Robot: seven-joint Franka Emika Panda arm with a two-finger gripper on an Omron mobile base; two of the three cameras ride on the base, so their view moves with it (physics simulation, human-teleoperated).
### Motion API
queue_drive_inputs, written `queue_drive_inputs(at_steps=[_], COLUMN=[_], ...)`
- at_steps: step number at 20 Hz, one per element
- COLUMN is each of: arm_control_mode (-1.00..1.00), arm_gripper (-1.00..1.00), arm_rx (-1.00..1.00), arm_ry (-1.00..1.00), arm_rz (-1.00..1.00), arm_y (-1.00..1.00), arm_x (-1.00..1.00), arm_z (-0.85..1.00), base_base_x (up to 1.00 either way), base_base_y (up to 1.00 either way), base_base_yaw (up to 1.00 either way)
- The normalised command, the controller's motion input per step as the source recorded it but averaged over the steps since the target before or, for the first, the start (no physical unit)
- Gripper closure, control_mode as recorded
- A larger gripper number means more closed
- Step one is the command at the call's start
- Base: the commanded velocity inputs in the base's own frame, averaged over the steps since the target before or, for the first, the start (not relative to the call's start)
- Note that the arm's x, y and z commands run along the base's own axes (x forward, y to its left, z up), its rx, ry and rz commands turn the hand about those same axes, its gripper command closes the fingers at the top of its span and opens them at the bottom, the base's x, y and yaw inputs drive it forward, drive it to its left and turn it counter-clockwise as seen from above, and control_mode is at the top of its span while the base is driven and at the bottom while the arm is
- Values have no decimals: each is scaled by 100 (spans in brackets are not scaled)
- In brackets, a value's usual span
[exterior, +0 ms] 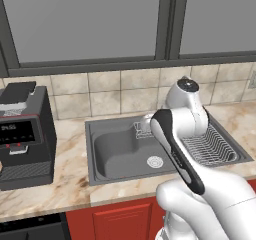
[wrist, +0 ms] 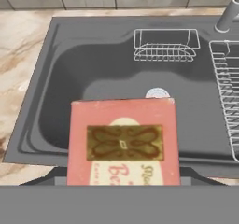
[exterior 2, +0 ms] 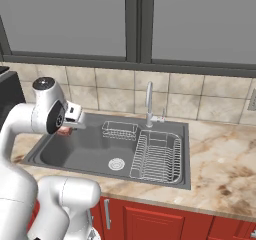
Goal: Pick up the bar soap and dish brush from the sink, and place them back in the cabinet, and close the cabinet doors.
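Soap [wrist: 123,143] sits clamped in the gripper [exterior 2: 66,129], raised above the sink [wrist: 56,83], with the drain [wrist: 157,93] just behind its top edge.

I see black coffee machine [exterior: 22,134] at far left on marble counter [exterior: 65,184]. Beige tiled backsplash [exterior: 105,94] runs behind, dark-framed window [exterior 2: 135,24] above it. Red lower cupboard front [exterior 2: 150,219] below counter edge, short silver handle [exterior 2: 107,214] on it. Wall outlet [exterior 2: 252,100] at right edge.
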Motion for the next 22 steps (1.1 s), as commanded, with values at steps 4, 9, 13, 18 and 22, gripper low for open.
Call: queue_drive_inputs(at_steps=[4,9,13,18,22], arm_control_mode=[-100,-100,-100,-100,-100], arm_gripper=[100,100,100,100,100], arm_rx=[0,0,0,0,0], arm_ry=[0,0,0,0,0], arm_rz=[0,0,0,0,0], arm_y=[-24,-30,-29,-28,-26], arm_x=[-21,-26,-22,-12,-8], arm_z=[5,6,3,0,0], base_base_x=[0,0,0,0,0], base_base_y=[0,0,0,0,0], base_base_yaw=[0,0,0,0,0])
